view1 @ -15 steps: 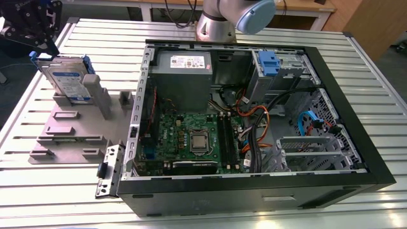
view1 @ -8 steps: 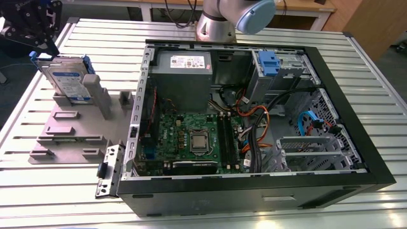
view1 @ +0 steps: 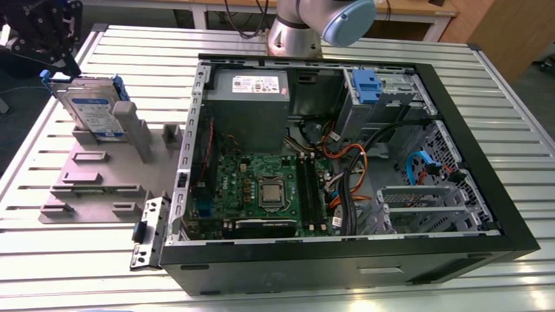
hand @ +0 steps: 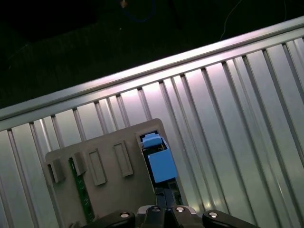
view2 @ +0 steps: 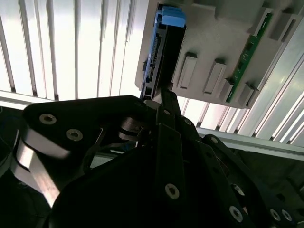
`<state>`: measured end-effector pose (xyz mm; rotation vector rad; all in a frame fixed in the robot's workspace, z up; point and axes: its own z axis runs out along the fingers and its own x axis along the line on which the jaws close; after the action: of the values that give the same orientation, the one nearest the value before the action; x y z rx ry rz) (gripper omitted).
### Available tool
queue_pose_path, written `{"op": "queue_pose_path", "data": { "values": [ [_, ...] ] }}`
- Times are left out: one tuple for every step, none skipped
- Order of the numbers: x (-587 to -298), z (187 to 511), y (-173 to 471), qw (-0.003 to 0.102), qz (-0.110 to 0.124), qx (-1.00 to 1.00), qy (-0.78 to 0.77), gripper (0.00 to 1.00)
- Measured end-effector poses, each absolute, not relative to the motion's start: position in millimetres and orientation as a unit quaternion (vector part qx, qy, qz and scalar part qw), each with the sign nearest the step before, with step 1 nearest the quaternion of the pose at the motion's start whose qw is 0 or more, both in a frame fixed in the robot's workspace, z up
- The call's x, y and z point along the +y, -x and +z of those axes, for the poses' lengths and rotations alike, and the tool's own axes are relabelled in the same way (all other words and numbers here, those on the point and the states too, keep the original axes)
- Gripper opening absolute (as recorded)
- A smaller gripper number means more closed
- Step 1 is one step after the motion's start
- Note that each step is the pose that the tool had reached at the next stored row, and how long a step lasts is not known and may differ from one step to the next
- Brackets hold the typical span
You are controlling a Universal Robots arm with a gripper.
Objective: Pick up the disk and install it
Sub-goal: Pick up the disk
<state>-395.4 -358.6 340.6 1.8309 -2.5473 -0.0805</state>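
Silver disk: stands on edge in a slot at the far corner of the grey fixture, label facing out and blue carrier around its rim. Both wrist views see it edge-on ().
Fixture: lies flat on the slatted surface, its upright posts bracing the disk on both faces.
Jaws: directly above the fixture's disk slot and in line with the disk's thin edge. Whether they are spread or closed, and whether they touch the disk, cannot be told.
Step in hand: judged to be the pick-up; the disk is not yet out of the fixture.
Grip advice: the jaws should straddle the thin edge squarely and bear on the metal faces, centred along the top. A hold on the blue plastic alone would likely flex or slip.
Lift advice: draw straight up out of the fixture along the posts; any tilt may wedge the carrier against them.
Computer case: open, just beside the fixture.
Drive cage: grey with a blue clip, at the case corner well apart from the fixture.
Risk: an off-centre hold could let the disk swing once it is free of the fixture.
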Motion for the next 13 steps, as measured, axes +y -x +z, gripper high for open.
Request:
{"op": "queue_pose_path", "data": {
  "values": [
    [-358.7, 340.7, 395.7, 0.002, -0.025, -0.812, -0.584, 0.11],
    [-358.7, 340.6, 396.2, 0.0, -0.025, -0.812, -0.584, 0.11],
    [-358.7, 340.6, 396.7, -0.001, -0.023, -0.812, -0.584, 0.11],
    [-358.7, 340.7, 396.8, -0.003, -0.022, -0.811, -0.585, 0.11],
    [-358.8, 340.7, 396.8, -0.005, -0.021, -0.81, -0.587, 0.11],
    [-358.8, 340.7, 396.8, -0.006, -0.021, -0.807, -0.59, 0.11],
    [-358.8, 340.6, 396.8, -0.007, -0.02, -0.804, -0.594, 0.11],
    [-358.8, 340.6, 396.8, -0.008, -0.02, -0.802, -0.597, 0.11],
    [-358.8, 340.6, 396.8, -0.009, -0.019, -0.799, -0.601, 0.11],
    [-358.8, 340.6, 396.8, -0.01, -0.019, -0.796, -0.605, 0.11],
    [-358.7, 340.5, 396.8, -0.01, -0.019, -0.793, -0.609, 0.11],
    [-358.7, 340.5, 396.8, -0.01, -0.019, -0.789, -0.614, 0.11],
    [-358.7, 340.4, 396.7, -0.01, -0.018, -0.786, -0.617, 0.11]
  ]
}}
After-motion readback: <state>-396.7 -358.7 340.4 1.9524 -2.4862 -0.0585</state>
